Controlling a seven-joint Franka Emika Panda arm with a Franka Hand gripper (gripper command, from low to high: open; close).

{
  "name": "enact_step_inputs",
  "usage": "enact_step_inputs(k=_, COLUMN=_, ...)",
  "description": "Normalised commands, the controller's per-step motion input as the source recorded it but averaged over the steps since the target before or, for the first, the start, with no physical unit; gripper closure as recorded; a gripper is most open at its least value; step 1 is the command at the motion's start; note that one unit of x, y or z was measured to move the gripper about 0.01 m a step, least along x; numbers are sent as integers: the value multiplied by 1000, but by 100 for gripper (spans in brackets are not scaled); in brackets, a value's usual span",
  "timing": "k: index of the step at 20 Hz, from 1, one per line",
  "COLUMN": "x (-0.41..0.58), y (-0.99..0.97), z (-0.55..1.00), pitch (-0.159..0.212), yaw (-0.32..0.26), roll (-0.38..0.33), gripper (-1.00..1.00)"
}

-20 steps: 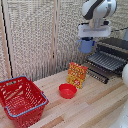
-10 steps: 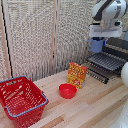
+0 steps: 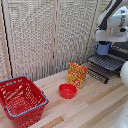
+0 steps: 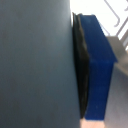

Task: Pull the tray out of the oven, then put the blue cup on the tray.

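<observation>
The blue cup (image 3: 103, 49) hangs in the air at the exterior view's right, held under my gripper (image 3: 103, 44), which is shut on it. It hovers just above the back of the tray (image 3: 108, 62), a dark wire rack that sticks out of the oven (image 3: 121, 52). In the wrist view the cup's wall (image 4: 35, 60) fills most of the picture. A dark pad (image 4: 82, 70) on a blue finger (image 4: 97, 65) presses against it. Pale bars of the tray (image 4: 118, 22) show at one corner.
The oven's open door (image 3: 97, 75) lies below the tray. An orange box (image 3: 76, 75) stands in front of it, with a red bowl (image 3: 67, 90) beside it. A red basket (image 3: 20, 100) sits at the exterior view's left. A white rounded object (image 3: 124, 73) is at the right edge.
My arm has carried the blue cup toward the exterior view's right, from beside the oven to above the pulled-out tray. The gripper stays shut on it.
</observation>
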Motion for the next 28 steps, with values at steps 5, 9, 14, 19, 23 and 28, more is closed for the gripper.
enact_step_inputs(k=5, x=0, y=-54, z=-226, pitch=80, yaw=-65, roll=-194, gripper=100)
enact_step_inputs(k=9, x=0, y=-22, z=-343, pitch=157, yaw=-37, roll=-195, gripper=100)
enact_step_inputs(k=14, x=0, y=-106, z=-141, pitch=104, yaw=-3, roll=-57, gripper=100)
enact_step_inputs(k=19, x=-58, y=0, z=4, pitch=14, yaw=-47, roll=0, gripper=-100)
enact_step_inputs(k=23, x=-109, y=0, z=256, pitch=0, yaw=-103, roll=0, gripper=-100)
enact_step_inputs(k=28, x=-40, y=0, z=550, pitch=2, yaw=-139, roll=11, gripper=-100)
